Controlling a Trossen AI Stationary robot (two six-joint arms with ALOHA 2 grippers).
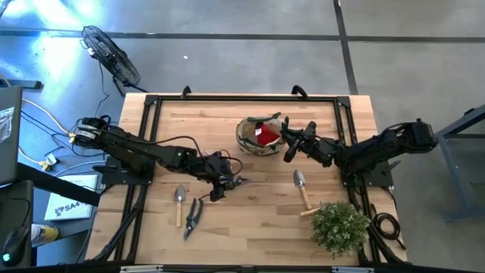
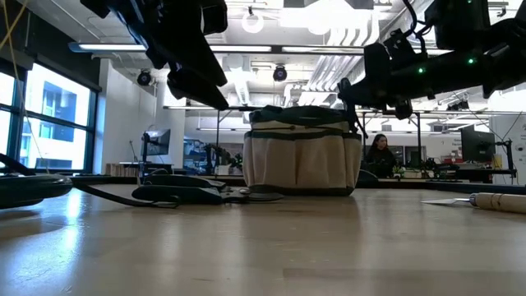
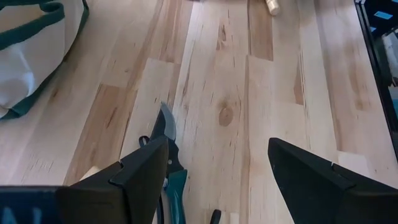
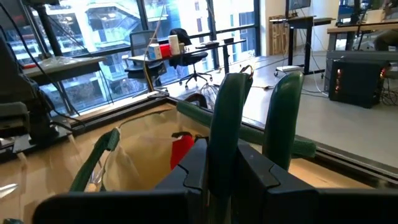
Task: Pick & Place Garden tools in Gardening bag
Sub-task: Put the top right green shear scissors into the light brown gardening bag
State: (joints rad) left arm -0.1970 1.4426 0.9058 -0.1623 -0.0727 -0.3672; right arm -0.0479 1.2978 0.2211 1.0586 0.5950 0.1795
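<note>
The olive-tan gardening bag (image 1: 256, 136) stands at the table's far middle, with a red glove (image 1: 264, 136) inside it. My right gripper (image 1: 290, 146) is at the bag's right rim, shut on green-handled pruning shears (image 4: 227, 118). My left gripper (image 1: 221, 184) is open, well above the table's middle. Its fingers stand on either side of bare table, and dark shears (image 3: 166, 152) lie flat just beside one finger. A trowel (image 1: 179, 202) and another pair of shears (image 1: 192, 218) lie near the front left. A second trowel (image 1: 302, 187) lies at the right. My right gripper holds the green-handled shears pinched between its two fingers. The two green handles (image 4: 283, 115) stick out ahead of the fingertips. The gripper body hides the place of contact. The shears are lifted clear, over the bag's open rim (image 4: 186, 115).
A bushy green plant (image 1: 340, 225) stands at the front right corner. A black frame (image 1: 151, 114) runs along the table's left, far and right edges. A fan (image 1: 114, 57) stands on the floor beyond the far left corner. A person (image 2: 380, 154) sits in the room behind.
</note>
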